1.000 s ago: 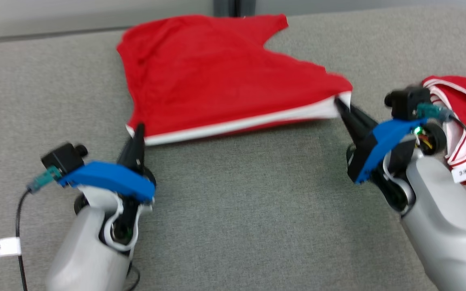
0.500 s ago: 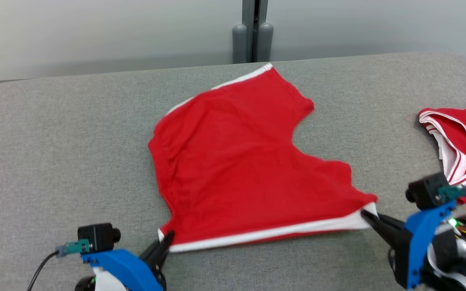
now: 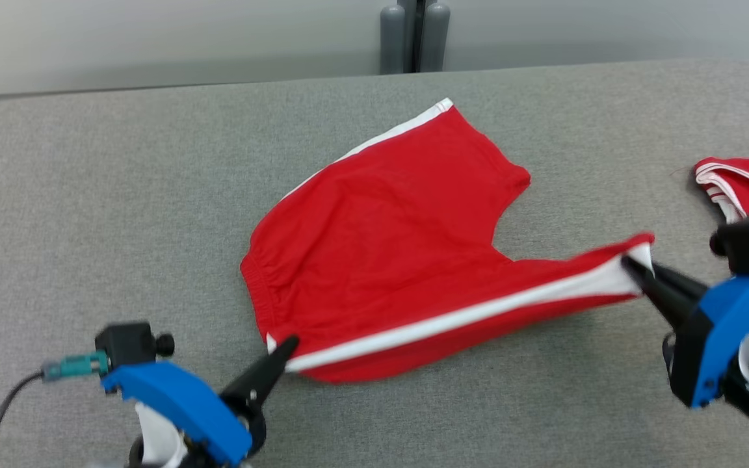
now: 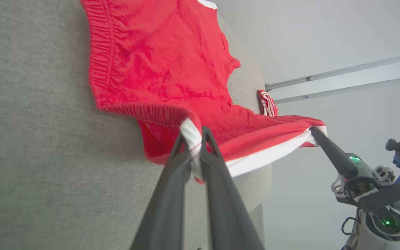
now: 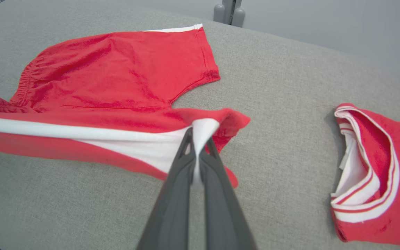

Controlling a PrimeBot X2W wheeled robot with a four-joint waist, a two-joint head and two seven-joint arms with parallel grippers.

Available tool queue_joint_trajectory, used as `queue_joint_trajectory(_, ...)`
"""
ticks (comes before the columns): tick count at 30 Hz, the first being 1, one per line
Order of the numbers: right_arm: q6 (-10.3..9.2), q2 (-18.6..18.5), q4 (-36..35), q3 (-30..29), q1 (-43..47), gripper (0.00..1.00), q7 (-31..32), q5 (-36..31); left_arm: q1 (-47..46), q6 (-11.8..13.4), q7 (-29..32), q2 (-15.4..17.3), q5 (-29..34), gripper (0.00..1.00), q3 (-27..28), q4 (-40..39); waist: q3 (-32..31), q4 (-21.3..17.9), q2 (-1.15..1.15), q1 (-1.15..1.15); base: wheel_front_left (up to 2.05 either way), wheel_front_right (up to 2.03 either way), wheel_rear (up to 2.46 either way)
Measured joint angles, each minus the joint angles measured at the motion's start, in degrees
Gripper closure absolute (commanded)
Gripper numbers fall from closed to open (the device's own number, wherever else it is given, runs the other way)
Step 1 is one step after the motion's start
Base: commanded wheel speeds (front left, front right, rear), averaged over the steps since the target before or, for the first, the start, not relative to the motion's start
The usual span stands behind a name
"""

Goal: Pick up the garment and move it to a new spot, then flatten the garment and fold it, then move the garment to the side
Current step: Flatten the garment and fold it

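While both pairs of jaws are clenched on the white side stripe, the left gripper (image 4: 193,134) pinching the waistband corner and the right gripper (image 5: 197,133) the leg hem, the red shorts (image 3: 387,247) are lifted taut along that near edge, the rest lying on the grey table (image 3: 121,195). Flattening seems in hand. The next move calls for lowering the stretched edge evenly, clear of the other red garment (image 3: 738,185) at the right.

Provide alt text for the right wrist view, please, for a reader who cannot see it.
The right pincer is shut on the white-striped corner of red shorts, holding that edge above a grey fabric surface. A second red garment with white trim lies apart at the right.
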Motion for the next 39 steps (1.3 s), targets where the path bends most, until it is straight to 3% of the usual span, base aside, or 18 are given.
queue_joint_trajectory(6, -0.03, -2.4, 9.2, 5.2, -14.3, 1.0, -3.4, 0.1, -10.8, 1.5, 0.3, -3.7, -1.3, 1.0, 1.6, 4.7, 3.0, 1.3, 0.0, 0.0, 0.0, 0.0, 0.0)
queue_joint_trajectory(15, -0.05, -2.5, 25.3, 13.6, -31.3, 1.0, -12.2, 0.5, -23.1, 2.4, -1.6, -7.3, -1.1, 1.0, 3.7, 16.0, 8.7, 4.4, 0.0, 0.01, 0.0, 0.0, 0.0)
queue_joint_trajectory(30, -0.04, -0.1, 47.8, 22.3, -46.7, 1.0, -25.9, 1.7, -30.7, -0.5, -4.1, -9.4, 0.4, 1.0, 3.7, 27.4, 13.3, 7.9, 0.0, 0.01, 0.0, 0.0, 0.0)
queue_joint_trajectory(32, -0.04, 0.1, 50.0, 23.2, -47.5, 0.99, -27.2, 2.0, -31.0, -0.9, -4.1, -9.6, 0.5, 0.6, 3.5, 28.2, 13.3, 8.0, 0.0, 0.01, 0.0, 0.0, 0.0)
queue_joint_trajectory(33, -0.04, 0.2, 50.9, 23.7, -47.9, 0.25, -28.0, 2.2, -31.0, -1.0, -4.3, -9.7, 0.5, 0.0, 3.4, 28.5, 13.3, 8.1, 0.0, 0.01, 0.0, 0.0, 0.0)
queue_joint_trajectory(34, -0.04, 0.4, 51.8, 24.2, -48.2, 0.0, -28.7, 2.3, -31.0, -1.1, -4.5, -9.8, 0.7, 0.0, 3.3, 28.7, 13.3, 8.1, 0.0, 0.01, 0.0, 0.0, 0.0)
queue_joint_trajectory(39, -0.05, 0.8, 55.4, 26.4, -49.7, 0.0, -32.8, 4.7, -31.3, -2.6, -5.5, -9.7, 1.9, 0.0, 2.6, 29.6, 12.9, 8.4, 0.0, 0.0, 0.0, 0.0, 0.0)
